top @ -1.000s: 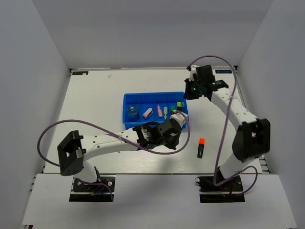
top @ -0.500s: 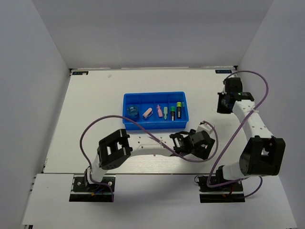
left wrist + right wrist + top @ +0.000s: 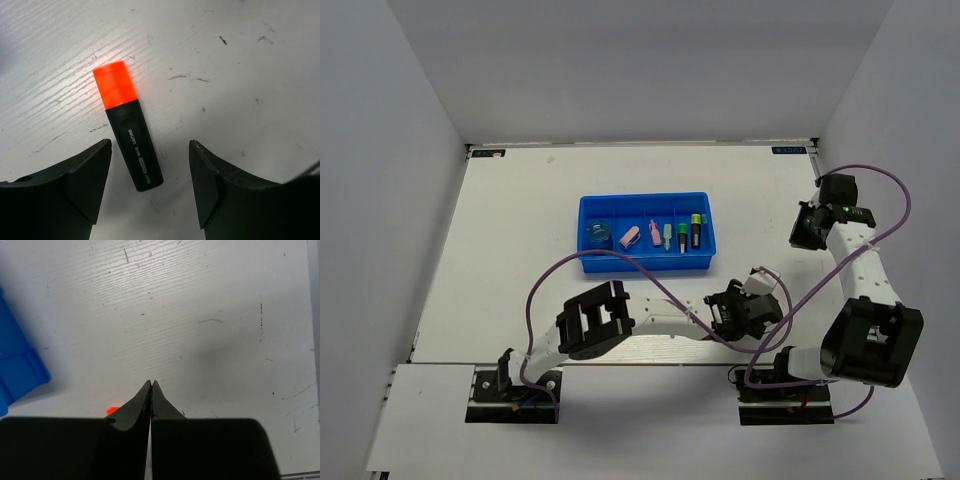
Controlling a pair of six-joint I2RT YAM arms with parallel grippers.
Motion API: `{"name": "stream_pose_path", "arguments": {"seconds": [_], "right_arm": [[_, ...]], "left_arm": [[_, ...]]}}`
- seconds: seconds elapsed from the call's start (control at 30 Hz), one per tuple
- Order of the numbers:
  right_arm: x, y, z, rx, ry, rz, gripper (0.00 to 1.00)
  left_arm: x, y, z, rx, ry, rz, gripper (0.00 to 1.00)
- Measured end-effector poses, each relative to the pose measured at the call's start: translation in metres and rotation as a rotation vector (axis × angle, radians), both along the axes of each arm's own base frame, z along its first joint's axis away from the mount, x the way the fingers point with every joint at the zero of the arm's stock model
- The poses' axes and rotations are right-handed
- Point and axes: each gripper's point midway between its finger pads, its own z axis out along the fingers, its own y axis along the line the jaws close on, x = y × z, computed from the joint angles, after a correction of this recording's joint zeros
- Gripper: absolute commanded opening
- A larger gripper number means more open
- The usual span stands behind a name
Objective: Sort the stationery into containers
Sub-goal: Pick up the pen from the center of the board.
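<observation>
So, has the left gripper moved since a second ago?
Yes. The left gripper swung right and nearer, away from the blue tray, to the orange-capped marker.

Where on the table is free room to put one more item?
Free: the bare table left of the blue tray, and the strip between tray and far wall. Crowded: front right, where the jaws of the left arm hang open over the orange-capped marker.
</observation>
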Motion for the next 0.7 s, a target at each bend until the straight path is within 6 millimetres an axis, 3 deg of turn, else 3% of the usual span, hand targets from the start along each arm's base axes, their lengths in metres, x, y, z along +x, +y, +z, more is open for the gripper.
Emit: {"name": "stream_pose_path", "arguments": {"seconds": [0.27,0.37,0.4,0.6,0.7], "right_arm": [[-0.008,-0.002,-0.009,0.066,0.007,-0.019,0.00],[-0.009,-0.004,-0.009,0.087,0.003,-0.027,0.00],[-0.008,-0.005,-0.009,0.094,-0.001,-0.032,0.00],[-0.007,-0.007,-0.005,0.128,-0.024,-0.038,0.00],[-0.007,-0.007,-0.004,0.144,-0.030,-0.037,0.00]], "left_arm": [[0.013,0.010,-0.020,0.082,-0.046,0.068,0.63],[0.017,0.013,-0.021,0.095,-0.059,0.097,0.48],[0.018,0.015,-0.022,0.100,-0.061,0.107,0.37],[0.021,0.027,-0.024,0.107,-0.066,0.161,0.14],[0.019,0.044,-0.024,0.124,-0.066,0.178,0.07]]}}
